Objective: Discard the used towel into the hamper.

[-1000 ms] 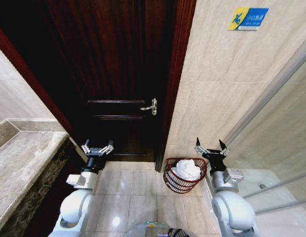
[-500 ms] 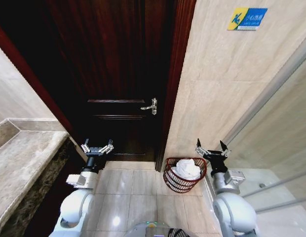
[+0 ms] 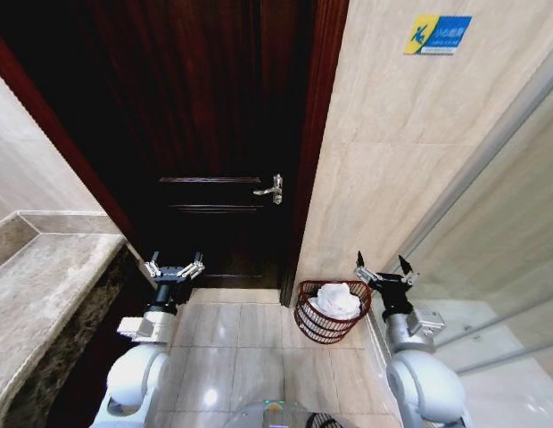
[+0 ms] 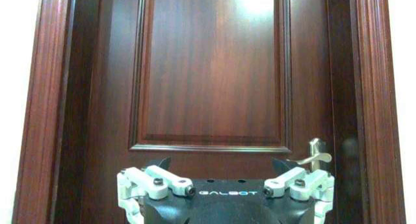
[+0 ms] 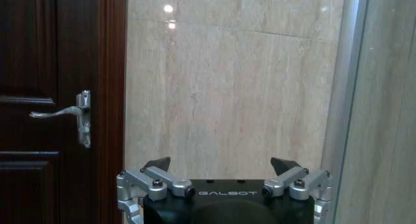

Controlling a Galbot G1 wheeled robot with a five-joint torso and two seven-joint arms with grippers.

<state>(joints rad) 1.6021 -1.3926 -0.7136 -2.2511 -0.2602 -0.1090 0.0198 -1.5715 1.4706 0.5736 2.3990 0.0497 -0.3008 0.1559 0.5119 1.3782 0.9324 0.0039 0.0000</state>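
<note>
Setting: a bathroom, probably in a hotel or a home. Indicators: beige stone-look wall tiles [image 3: 392, 160] and glossy floor tiles [image 3: 232, 357]; a marble vanity counter [image 3: 45, 294] to the left of the left gripper [image 3: 174, 266]; a glass shower partition [image 3: 517, 267] beside the right gripper [image 3: 384, 269]; a dark wooden door [image 3: 214, 134] with a lever handle [image 3: 271, 189] ahead; a blue-and-yellow caution sign [image 3: 437, 34] high on the wall.

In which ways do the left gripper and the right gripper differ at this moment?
The left gripper hangs in front of the dark wooden door; the right gripper hangs beside the hamper, near the tiled wall. The hamper, holding the white towel, lies far from the left gripper and close to the right one. Both have open, empty jaws.
</note>
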